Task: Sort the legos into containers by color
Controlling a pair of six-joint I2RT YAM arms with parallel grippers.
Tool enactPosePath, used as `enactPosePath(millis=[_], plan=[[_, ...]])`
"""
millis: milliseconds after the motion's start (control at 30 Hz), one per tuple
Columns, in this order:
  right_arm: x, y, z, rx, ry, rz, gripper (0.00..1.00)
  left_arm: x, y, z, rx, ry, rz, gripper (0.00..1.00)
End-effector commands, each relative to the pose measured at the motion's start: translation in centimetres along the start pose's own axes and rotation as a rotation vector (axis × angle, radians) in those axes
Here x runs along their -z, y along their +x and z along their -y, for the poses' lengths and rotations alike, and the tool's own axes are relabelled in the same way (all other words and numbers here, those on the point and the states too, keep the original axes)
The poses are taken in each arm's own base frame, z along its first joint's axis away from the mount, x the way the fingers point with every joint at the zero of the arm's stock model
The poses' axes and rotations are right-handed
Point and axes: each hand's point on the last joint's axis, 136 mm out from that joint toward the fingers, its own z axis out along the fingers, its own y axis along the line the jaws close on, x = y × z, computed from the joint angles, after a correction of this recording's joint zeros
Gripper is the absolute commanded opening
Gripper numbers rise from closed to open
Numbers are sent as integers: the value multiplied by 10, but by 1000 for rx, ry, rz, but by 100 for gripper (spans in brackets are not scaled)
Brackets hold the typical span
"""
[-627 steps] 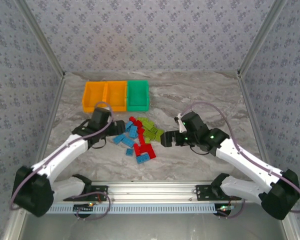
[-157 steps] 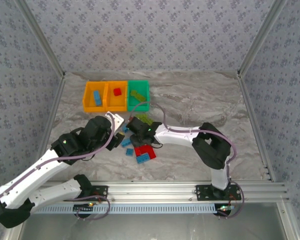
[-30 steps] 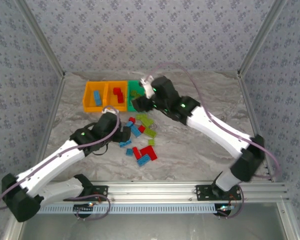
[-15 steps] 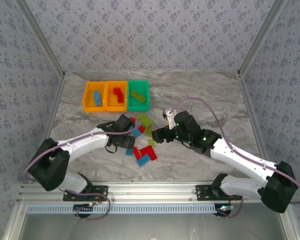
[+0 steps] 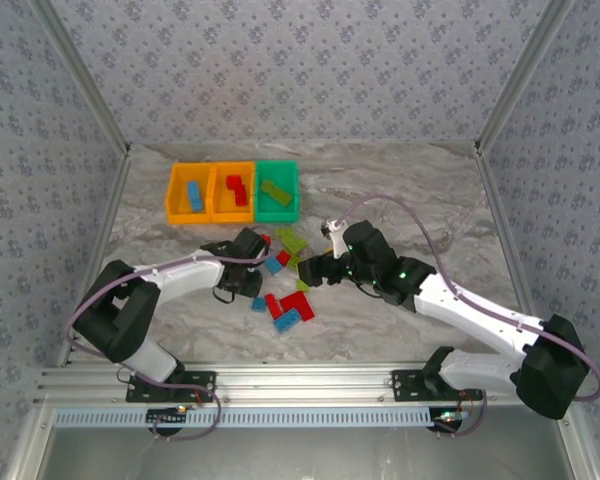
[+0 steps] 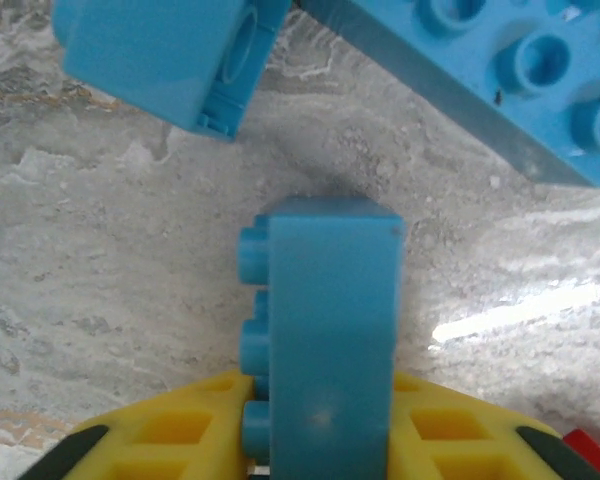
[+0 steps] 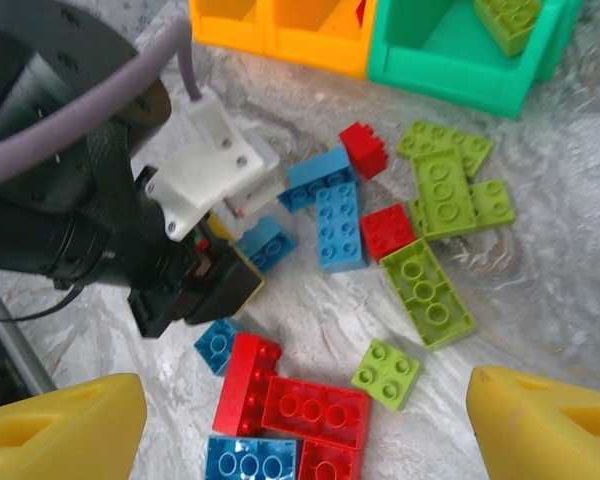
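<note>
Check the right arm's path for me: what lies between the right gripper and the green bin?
Right wrist view: loose lime green bricks and two small red bricks lie there.

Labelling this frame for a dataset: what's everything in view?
orange bins: two, orange, table's far left
green bin: one, green, joined at their right
binned bricks: blue brick in left bin, red bricks in middle, lime brick in green bin
loose bricks: several, blue, red and lime, piled between the grippers
table: one, grey marbled
left gripper: shut on held brick, blue
right gripper: open, by the pile's right side
</note>
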Motion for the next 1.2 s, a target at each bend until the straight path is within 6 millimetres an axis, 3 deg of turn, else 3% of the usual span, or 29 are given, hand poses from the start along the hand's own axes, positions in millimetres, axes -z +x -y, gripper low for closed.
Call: enactPosePath(millis=[0,67,167,233,333,433,533,633,733,967,1167], plan=[[-3,1,-14,-3,-64,-27,84,22,-28,3,17,23,120,22],[-2,0,-12,-1,-51,-17,84,41,-41,-6,31,-9,215,17],[1,-6,-9,0,-34,21,85,84,-70,-29,77,-92,393,16],[2,-11,-8,1,-28,43,86,111,-96,-52,149,-121,501,17],[1,-17,-2,-3,-1,68,85,131,-133,-94,270,-166,612,17],[0,-18,2,-26,21,71,85,127,-171,-138,364,-220,655,17],[1,-10,4,-52,28,66,85,108,-200,-174,429,-268,633,17],[4,2,9,-80,35,63,85,88,-232,-196,453,-250,582,17],[9,9,14,-91,50,68,85,71,-251,-215,484,-235,539,18],[24,2,15,-89,62,114,85,43,-273,-225,492,-153,472,34],[22,0,16,-101,66,124,85,55,-267,-214,491,-105,494,44]])
